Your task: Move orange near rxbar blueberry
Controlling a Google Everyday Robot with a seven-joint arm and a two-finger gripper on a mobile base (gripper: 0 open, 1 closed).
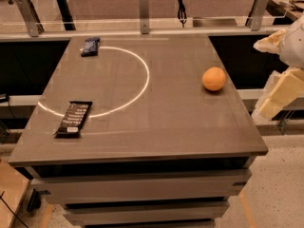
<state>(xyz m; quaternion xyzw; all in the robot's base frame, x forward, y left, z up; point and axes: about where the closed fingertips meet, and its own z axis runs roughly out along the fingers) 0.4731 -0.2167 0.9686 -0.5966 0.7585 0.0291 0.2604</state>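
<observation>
The orange (214,79) sits on the dark table (156,122) near its right edge, at mid depth. The rxbar blueberry (90,46), a short dark blue wrapper, lies at the table's far left corner, on a white arc painted on the top. My gripper (278,95) shows as cream-coloured parts at the right edge of the view. It hangs beyond the table's right side, to the right of the orange and apart from it. It holds nothing that I can see.
A longer black bar wrapper with white lettering (73,118) lies at the front left, on the white arc. A low clear barrier with metal posts (144,6) runs behind the table's far edge. Floor lies to the right of the table.
</observation>
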